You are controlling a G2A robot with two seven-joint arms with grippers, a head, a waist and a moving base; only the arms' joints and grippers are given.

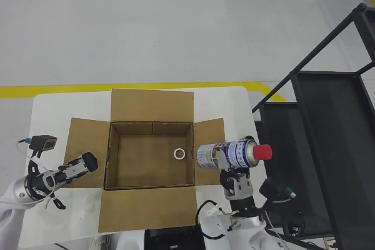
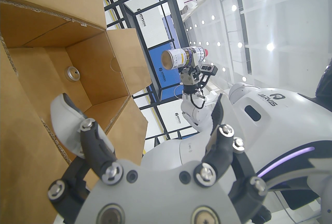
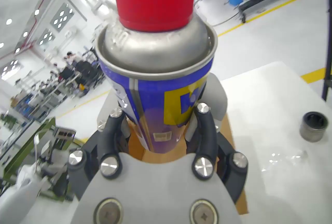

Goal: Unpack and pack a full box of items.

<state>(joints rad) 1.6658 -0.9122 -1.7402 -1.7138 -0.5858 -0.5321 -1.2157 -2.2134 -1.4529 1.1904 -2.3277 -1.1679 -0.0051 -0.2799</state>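
Top view: right claw (image 1: 234, 165) clamps spray can (image 1: 207, 155) over box (image 1: 151, 107) flap; left claw (image 1: 85, 162) spread, empty.

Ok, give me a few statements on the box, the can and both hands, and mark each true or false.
1. The right hand grips a spray can with a red cap. True.
2. The spray can is held upright. False: it lies on its side in the grip, over a flap of the box.
3. The left hand is open and empty. True.
4. The box is packed full. False: only a small metal ring lies on its floor.
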